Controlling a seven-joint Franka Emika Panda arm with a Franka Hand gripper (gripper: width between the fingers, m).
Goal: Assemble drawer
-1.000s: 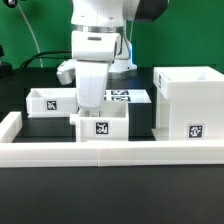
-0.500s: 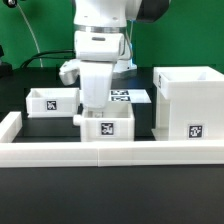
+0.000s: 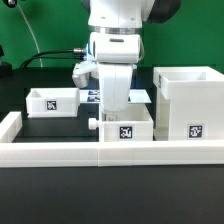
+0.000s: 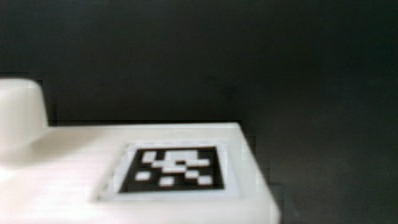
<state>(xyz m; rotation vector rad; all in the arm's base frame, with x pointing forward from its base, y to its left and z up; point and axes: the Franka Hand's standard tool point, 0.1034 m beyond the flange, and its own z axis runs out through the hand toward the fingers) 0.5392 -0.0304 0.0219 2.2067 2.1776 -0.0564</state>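
A small white drawer tray with a tag on its front sits just behind the low front wall, close to the left side of the large hollow drawer box. My gripper reaches down into this tray and its fingertips are hidden by the tray's wall; it appears shut on the tray. A second small tray rests at the exterior view's left. The wrist view shows the held tray's white surface with its tag and a white knob, blurred; no fingers show there.
A low white wall borders the table's front and left. The marker board lies behind the arm. A green backdrop and black cables are at the back left.
My gripper and the small tray have moved together toward the exterior view's right, from the table's middle to close beside the large box. The other tray and the box have not moved.
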